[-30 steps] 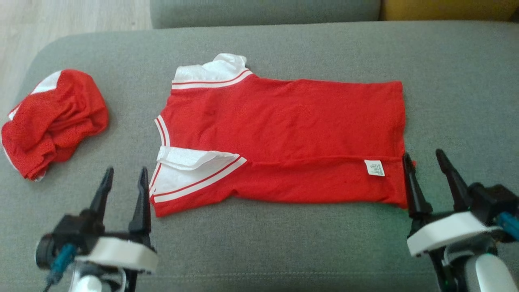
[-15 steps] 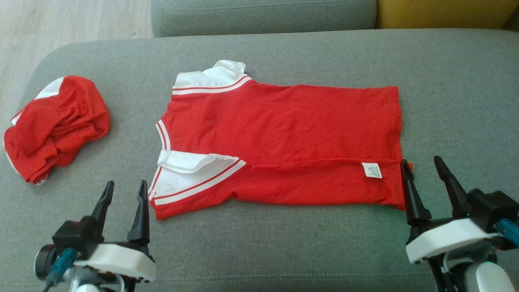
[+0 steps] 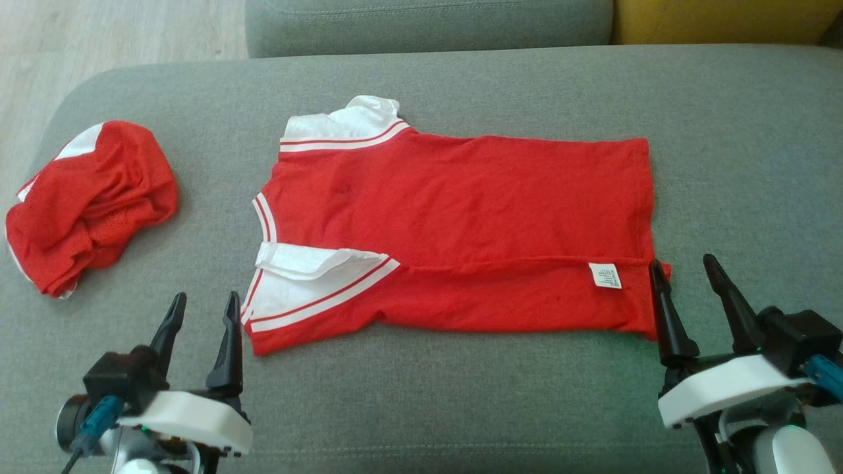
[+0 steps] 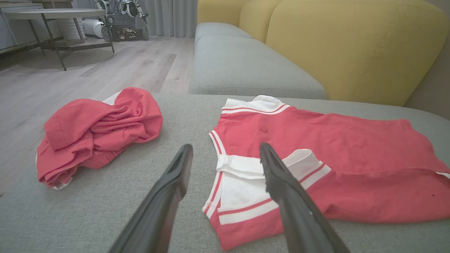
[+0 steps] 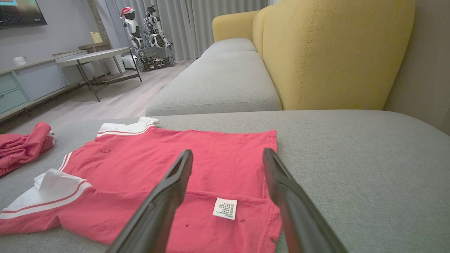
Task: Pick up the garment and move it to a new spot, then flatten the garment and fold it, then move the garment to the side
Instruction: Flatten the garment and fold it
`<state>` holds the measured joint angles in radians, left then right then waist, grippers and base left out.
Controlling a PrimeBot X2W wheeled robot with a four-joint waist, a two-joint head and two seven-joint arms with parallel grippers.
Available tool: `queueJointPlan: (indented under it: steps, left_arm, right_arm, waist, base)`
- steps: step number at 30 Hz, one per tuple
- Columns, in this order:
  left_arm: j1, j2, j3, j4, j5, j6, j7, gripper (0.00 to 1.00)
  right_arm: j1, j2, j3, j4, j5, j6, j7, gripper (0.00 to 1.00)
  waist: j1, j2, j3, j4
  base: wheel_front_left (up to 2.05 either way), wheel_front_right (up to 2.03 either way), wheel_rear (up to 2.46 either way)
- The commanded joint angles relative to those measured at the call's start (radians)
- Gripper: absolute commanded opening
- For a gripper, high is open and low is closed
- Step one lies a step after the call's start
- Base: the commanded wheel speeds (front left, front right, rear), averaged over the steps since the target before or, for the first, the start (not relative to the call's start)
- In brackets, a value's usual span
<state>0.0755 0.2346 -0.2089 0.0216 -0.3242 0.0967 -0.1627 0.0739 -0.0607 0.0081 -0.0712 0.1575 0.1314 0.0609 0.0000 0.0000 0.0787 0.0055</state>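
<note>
The garment is a red shirt with white sleeves and striped trim, spread on the grey sofa seat, its near long side folded over with a white label showing. The garment lies ahead and right in the left wrist view, and the garment spreads ahead in the right wrist view. My left gripper stands open just off the near sleeve corner, holding nothing. Open too and holding nothing, my right gripper hovers at the hem's near corner. Left gripper and right gripper fingers are spread.
A second red and white garment lies crumpled at the seat's left end. Another grey seat cushion and a yellow backrest lie beyond. Wooden floor, a low table and a parked robot are farther off.
The head camera tilted, so the whole picture slid down a little. Both grippers kept their places and stayed open. The garment lies as before.
</note>
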Motion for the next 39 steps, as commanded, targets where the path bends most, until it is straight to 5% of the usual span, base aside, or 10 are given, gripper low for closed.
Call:
queueJointPlan:
  steps: [1, 12, 21, 34, 35, 36, 37, 38, 39]
  left_arm:
    - [-0.054, 0.022, 0.038, -0.040, -0.004, 0.007, 0.005, 1.00]
    - [-0.130, 0.013, 0.006, 0.000, -0.016, -0.019, 0.026, 1.00]
    - [-0.182, -0.012, -0.019, 0.187, -0.086, -0.074, 0.078, 1.00]
    - [-0.226, -0.042, -0.019, 0.332, -0.198, -0.127, 0.180, 1.00]
    - [-0.230, -0.042, -0.020, 0.339, -0.204, -0.131, 0.189, 0.88]
    - [-0.234, -0.041, -0.022, 0.346, -0.209, -0.136, 0.198, 0.40]
    - [-0.237, -0.041, -0.023, 0.352, -0.214, -0.141, 0.204, 0.12]
    - [-0.239, -0.041, -0.026, 0.359, -0.218, -0.145, 0.212, 0.00]
    - [-0.241, -0.040, -0.028, 0.364, -0.221, -0.148, 0.218, 0.00]
  right_arm:
    - [-0.022, -0.003, 0.018, -0.030, 0.008, -0.001, -0.002, 1.00]
    - [-0.073, -0.002, 0.006, 0.013, 0.020, -0.001, 0.006, 1.00]
    - [-0.109, -0.001, -0.033, 0.143, 0.012, -0.001, 0.101, 1.00]
    - [-0.126, 0.009, -0.057, 0.177, 0.055, -0.001, 0.271, 1.00]
    - [-0.127, 0.009, -0.056, 0.178, 0.062, -0.001, 0.285, 1.00]
    - [-0.125, 0.010, -0.055, 0.181, 0.074, -0.001, 0.304, 1.00]
    - [-0.123, 0.010, -0.053, 0.185, 0.086, -0.001, 0.323, 1.00]
    - [-0.122, 0.010, -0.051, 0.184, 0.097, -0.001, 0.335, 0.44]
    - [-0.122, 0.010, -0.048, 0.182, 0.105, -0.001, 0.343, 0.00]
  waist:
    - [0.0000, 0.0000, 0.001, 0.000]
    - [0.0000, 0.0000, 0.053, 0.008]
    - [0.0000, 0.0000, 0.161, 0.017]
    - [0.0000, 0.0000, 0.229, 0.021]
    - [0.0000, 0.0000, 0.229, 0.021]
    - [0.0000, 0.0000, 0.229, 0.021]
    - [0.0000, 0.0000, 0.229, 0.021]
    - [0.0000, 0.0000, 0.228, 0.021]
    - [0.0000, 0.0000, 0.227, 0.020]
  base:
    - [0.00, 0.00, 0.00]
    - [0.00, 0.00, 0.00]
    - [0.00, 0.00, 0.00]
    - [0.00, 0.00, 0.00]
    - [0.00, 0.00, 0.00]
    - [0.00, 0.00, 0.00]
    - [0.00, 0.00, 0.00]
    - [0.00, 0.00, 0.00]
    - [0.00, 0.00, 0.00]
